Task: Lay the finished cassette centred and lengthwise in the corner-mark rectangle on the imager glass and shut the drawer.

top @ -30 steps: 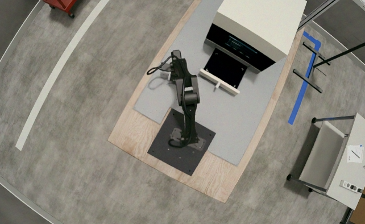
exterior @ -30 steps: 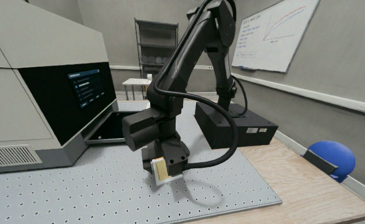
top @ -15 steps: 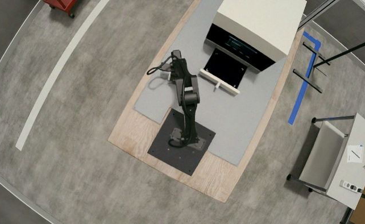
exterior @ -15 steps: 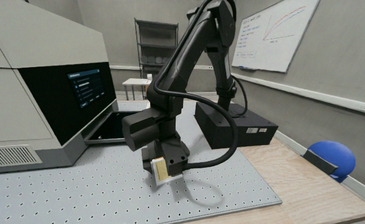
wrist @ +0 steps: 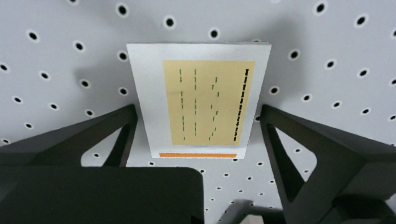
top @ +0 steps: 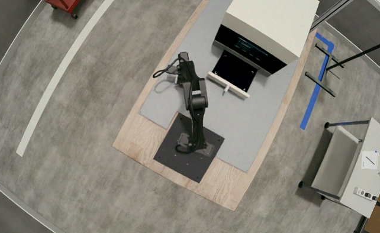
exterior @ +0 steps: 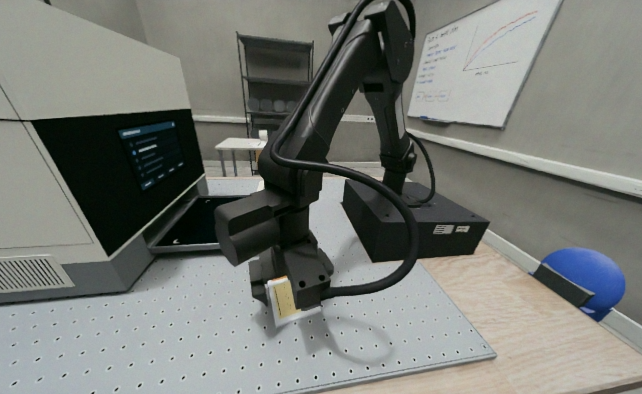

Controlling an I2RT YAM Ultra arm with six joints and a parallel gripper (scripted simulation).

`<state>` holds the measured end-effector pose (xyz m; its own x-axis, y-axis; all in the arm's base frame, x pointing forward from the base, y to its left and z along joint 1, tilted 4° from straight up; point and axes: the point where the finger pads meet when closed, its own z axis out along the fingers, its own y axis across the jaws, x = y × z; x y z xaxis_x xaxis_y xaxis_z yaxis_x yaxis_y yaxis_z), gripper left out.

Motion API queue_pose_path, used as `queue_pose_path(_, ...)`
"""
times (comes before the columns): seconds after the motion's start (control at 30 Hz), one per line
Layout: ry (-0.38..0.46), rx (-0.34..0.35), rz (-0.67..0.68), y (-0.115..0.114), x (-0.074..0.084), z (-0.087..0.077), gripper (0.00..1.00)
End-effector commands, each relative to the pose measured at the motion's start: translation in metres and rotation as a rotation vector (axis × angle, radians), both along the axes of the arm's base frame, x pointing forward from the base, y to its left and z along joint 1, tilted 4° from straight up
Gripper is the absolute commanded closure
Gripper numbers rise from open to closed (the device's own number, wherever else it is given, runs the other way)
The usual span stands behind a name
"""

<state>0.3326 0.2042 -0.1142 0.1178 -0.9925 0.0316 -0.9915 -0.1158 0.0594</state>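
The cassette FINISHED [wrist: 200, 100] is a white plate with a tan gel window and an orange stripe. It lies on the grey perforated mat, and also shows in the exterior view [exterior: 285, 301]. My gripper [wrist: 198, 111] is open, pointing down over the cassette with one finger close to each long side. The gripper also shows in the exterior and top views [exterior: 291, 290] [top: 176, 76]. The imager IM [top: 267, 26] stands at the far end of the mat. Its drawer [top: 234, 72] is pulled out, and the dark glass with white corner marks is bare. The drawer front [top: 228, 85] has a small handle.
The arm's black base plate [top: 190, 148] sits on the wooden board. The mat's edge and the bare board [exterior: 521, 310] lie to the right in the exterior view. A looping black cable [exterior: 371, 280] hangs beside the gripper. A blue round object [exterior: 586, 277] sits off the board.
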Motion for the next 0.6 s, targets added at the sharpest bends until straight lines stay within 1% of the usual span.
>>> queue_pose_path(0.0,-0.014,0.013,-0.004,0.0013,0.0047,0.0068,0.00)
queue_pose_path(0.1,-0.014,0.013,-0.004,0.0013,0.0047,0.0068,0.00)
queue_pose_path(0.13,-0.014,0.013,-0.004,0.0013,0.0047,0.0068,1.00)
queue_pose_path(0.57,-0.014,0.013,-0.004,0.0013,0.0047,0.0068,1.00)
